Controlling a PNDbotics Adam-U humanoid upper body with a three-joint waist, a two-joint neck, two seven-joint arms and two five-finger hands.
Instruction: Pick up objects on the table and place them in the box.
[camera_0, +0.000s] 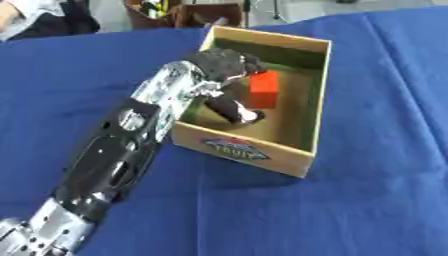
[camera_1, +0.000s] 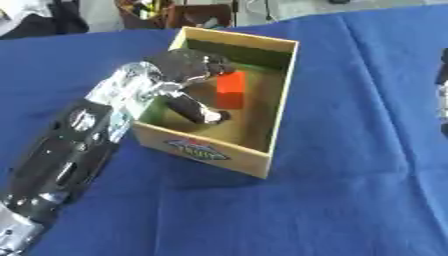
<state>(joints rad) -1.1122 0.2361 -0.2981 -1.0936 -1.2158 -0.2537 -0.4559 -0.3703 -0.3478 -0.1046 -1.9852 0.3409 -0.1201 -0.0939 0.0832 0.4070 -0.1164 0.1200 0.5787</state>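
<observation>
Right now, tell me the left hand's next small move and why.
Probably lift the left hand straight up out of the box. The red block already sits inside the box beside the hand, and I cannot tell whether the fingers touch it. Rising vertically should clear the box walls without dragging the block along.

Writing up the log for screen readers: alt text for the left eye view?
The left robot hand reaches down into an open tan cardboard box beside an orange-red rectangular block inside it. The box sits on a blue tablecloth.
</observation>
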